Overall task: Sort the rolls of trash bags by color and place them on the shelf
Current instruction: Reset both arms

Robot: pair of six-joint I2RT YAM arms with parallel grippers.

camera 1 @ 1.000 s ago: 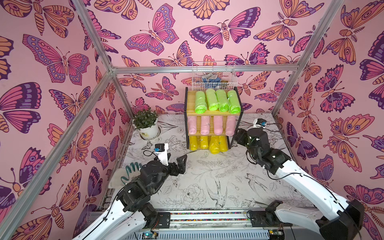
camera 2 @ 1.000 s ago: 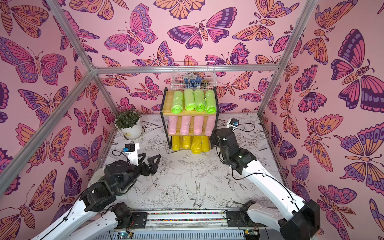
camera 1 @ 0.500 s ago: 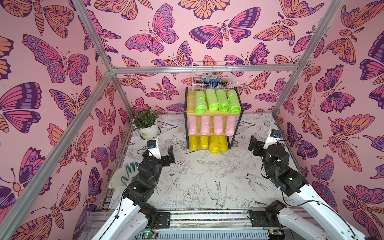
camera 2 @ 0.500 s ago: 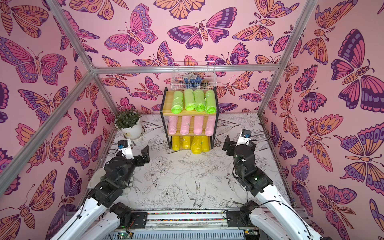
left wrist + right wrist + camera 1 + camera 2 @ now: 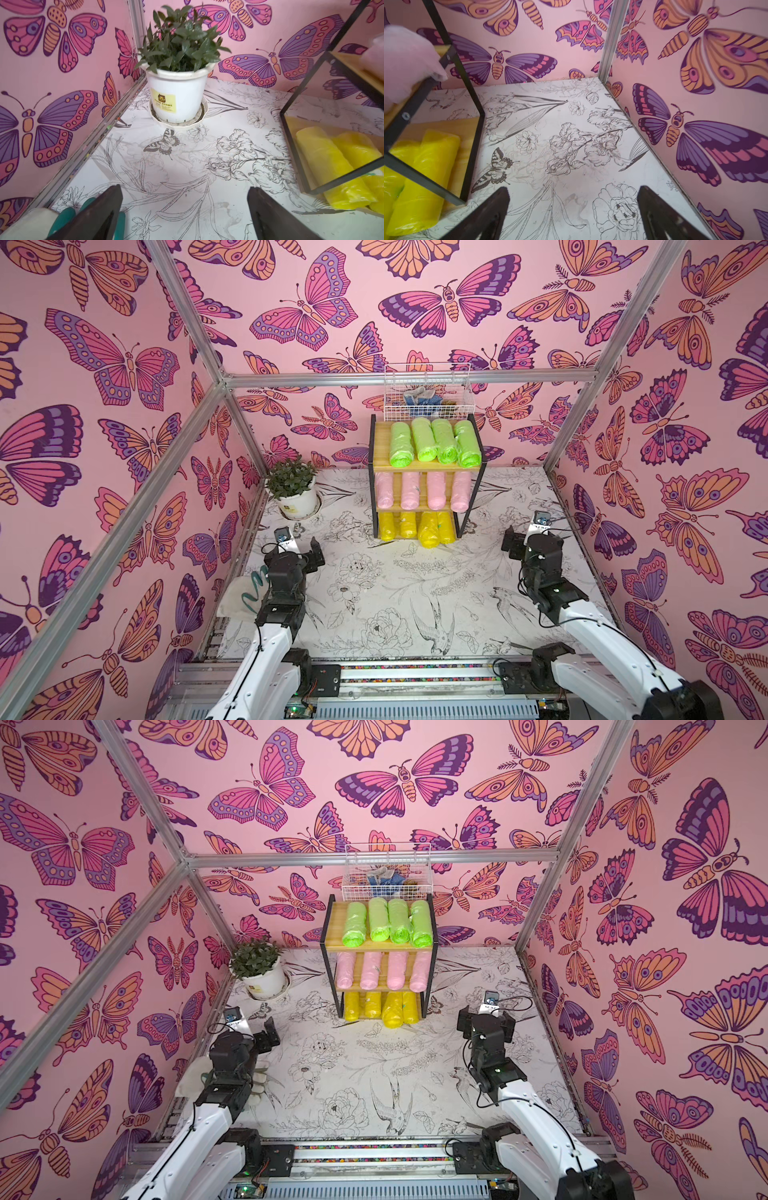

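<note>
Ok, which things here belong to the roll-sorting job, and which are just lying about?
Job:
- green rolls
- pink rolls
- yellow rolls
- shelf

Lying about:
- plant
- basket
- cloth
- green-and-white glove

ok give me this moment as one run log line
shelf: green rolls top, pink rolls middle, yellow rolls bottom | left gripper: open, empty | right gripper: open, empty | stage: sorting looks done
</note>
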